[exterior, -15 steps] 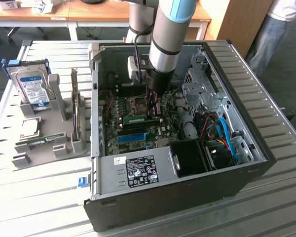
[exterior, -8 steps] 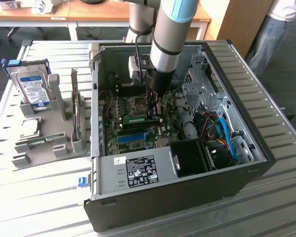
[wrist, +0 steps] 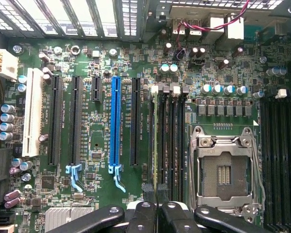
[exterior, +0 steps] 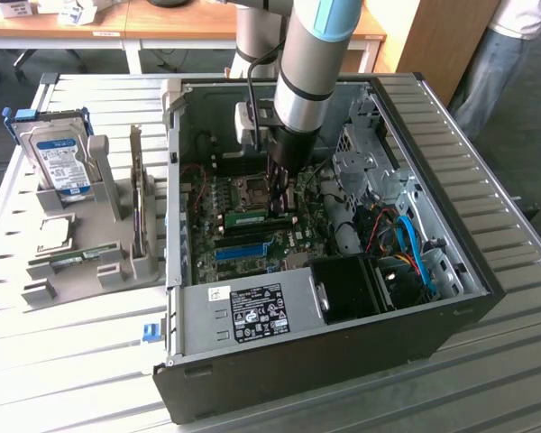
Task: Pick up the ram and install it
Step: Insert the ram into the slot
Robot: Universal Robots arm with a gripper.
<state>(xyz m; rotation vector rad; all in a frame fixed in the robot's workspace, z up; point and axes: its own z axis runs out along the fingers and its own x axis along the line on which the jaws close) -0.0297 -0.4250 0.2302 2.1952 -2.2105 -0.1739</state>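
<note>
Two fingers (wrist: 147, 191), close together, pinch the ram (exterior: 251, 217) at one end, edge-down along a black memory slot (wrist: 166, 141).

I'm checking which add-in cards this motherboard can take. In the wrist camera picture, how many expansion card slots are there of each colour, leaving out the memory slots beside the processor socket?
White slot: 1
Blue slot: 1
Black slots: 4 (three long, one short)
Total: 6
</note>
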